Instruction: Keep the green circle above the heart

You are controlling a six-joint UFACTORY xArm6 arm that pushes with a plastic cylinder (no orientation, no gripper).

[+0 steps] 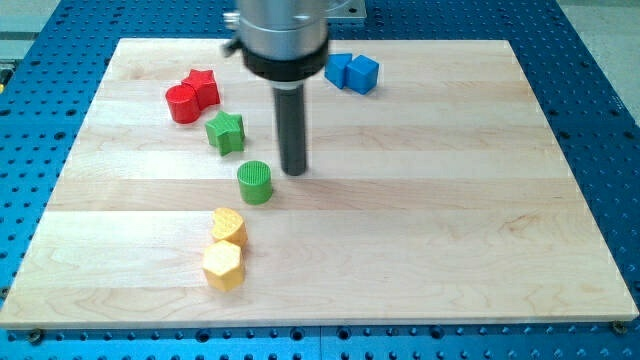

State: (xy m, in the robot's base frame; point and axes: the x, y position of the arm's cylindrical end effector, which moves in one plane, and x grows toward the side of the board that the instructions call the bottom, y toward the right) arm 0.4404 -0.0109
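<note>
The green circle block stands on the wooden board, left of centre. Below it lies a yellow heart block, with a yellow hexagon block touching it from below. My tip rests on the board just to the right of the green circle and slightly above it, a small gap apart. The green circle sits above the yellow heart and a little to its right.
A green star block lies above-left of the green circle. A red circle and a red star touch at the upper left. Two blue blocks sit at the top, right of the arm. The wooden board rests on a blue perforated table.
</note>
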